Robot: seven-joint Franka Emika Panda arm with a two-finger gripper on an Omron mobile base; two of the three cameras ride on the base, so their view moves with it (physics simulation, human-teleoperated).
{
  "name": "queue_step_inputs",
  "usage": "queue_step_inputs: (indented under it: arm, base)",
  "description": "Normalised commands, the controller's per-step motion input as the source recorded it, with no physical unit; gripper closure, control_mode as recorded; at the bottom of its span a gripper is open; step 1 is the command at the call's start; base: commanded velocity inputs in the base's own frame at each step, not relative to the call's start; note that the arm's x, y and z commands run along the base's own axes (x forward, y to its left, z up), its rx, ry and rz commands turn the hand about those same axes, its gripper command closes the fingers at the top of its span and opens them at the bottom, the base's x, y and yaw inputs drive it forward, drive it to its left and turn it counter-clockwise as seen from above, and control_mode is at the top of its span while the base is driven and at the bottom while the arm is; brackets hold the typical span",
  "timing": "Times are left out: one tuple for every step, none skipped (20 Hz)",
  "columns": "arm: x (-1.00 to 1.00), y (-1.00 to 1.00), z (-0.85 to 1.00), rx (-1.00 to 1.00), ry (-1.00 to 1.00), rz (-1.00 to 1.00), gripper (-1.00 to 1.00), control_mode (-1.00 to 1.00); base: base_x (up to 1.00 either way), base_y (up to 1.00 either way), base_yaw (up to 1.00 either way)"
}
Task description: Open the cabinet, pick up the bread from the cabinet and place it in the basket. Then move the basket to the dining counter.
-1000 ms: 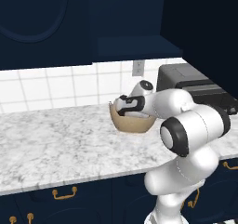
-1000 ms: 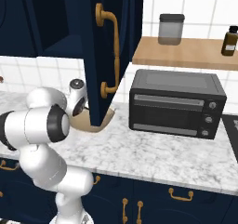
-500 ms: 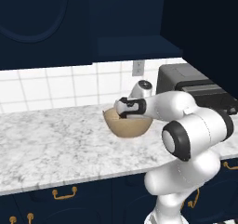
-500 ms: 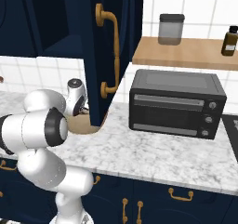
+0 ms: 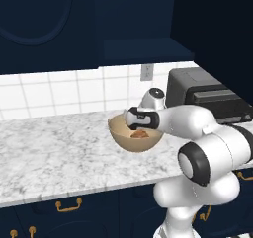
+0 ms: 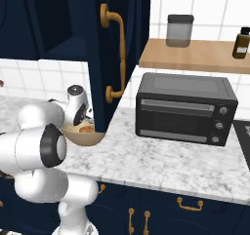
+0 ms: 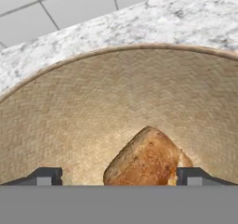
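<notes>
bread: small golden-brown crusty bun (image 7: 145, 157), sitting low inside basket, w/ gripper (image 7: 119, 175) straddling it; also showing as a brown spot in basket in left base view (image 5: 140, 133).
basket: round tan woven bowl-shaped basket (image 5: 134, 139), resting on white grey-veined marble counter (image 5: 54, 148), toward its back edge, just left of black toaster oven (image 6: 184, 108); partly hidden behind open navy cabinet door w/ long brass handle (image 6: 116, 58) in right base view.
jaws: standing apart, one dark tip each side of bun; looking clear of crust, so not clamping, though contact hard to judge at bottom edge of hand view.
handling, bread: judging light, crust firm-ish, crumb soft; squeezing hard probably denting it. Not slippery.
handling, basket: judging light, stiff enough woven wall, rounded bottom so prob. rocking or tipping if lifted off-centre; bun likely rolling inside. Best hold: pinching rim wall, one finger inside, one outside, on side nearest arm; thin rim loop not made out here.
arm pose: reaching forward and left from base, elbow bent, wrist bent down, hand hanging over basket mouth w/ fingers dipping inside rim.
step: judging bread placement about done; basket move to dining counter already begun.
risk: catching rim when lifting out, dragging basket toward counter front edge.
</notes>
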Motion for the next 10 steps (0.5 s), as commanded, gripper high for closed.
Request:
queue_step_inputs:
  arm:
    - [-0.55, 0.00, 0.53, 0.00, 0.00, 0.00, -1.00, -1.00]
    - [-0.69, 0.00, 0.60, -0.01, 0.00, 0.00, -1.00, -1.00]
    - [-0.84, 0.00, 0.57, 0.00, 0.00, 0.00, -1.00, -1.00]
    - [-0.88, 0.12, 0.56, 0.00, 0.00, 0.00, -1.00, -1.00]
    - [-0.66, 0.26, 0.66, -0.01, 0.00, 0.00, -1.00, -1.00]
    - [-0.56, 0.33, 0.79, -0.04, 0.00, 0.00, -1.00, -1.00]
    - [-0.63, 0.29, 0.77, -0.07, 0.00, 0.00, -1.00, -1.00]
    - [-0.98, 0.21, 0.57, -0.11, 0.00, 0.05, -1.00, -1.00]
    - [-1.00, 0.22, 0.36, -0.14, 0.00, 0.09, -1.00, -1.00]
    - [-1.00, 0.48, 0.06, -0.17, 0.00, 0.10, -1.00, -1.00]
  base:
    - [0.00, 0.00, 0.00]
    - [0.00, 0.00, 0.00]
    - [0.00, 0.00, 0.00]
    - [0.00, 0.00, 0.00]
    - [0.00, 0.00, 0.00]
    - [0.00, 0.00, 0.00]
    - [0.00, 0.00, 0.00]
    - [0.00, 0.00, 0.00]
    - [0.00, 0.00, 0.00]
    - [0.00, 0.00, 0.00]
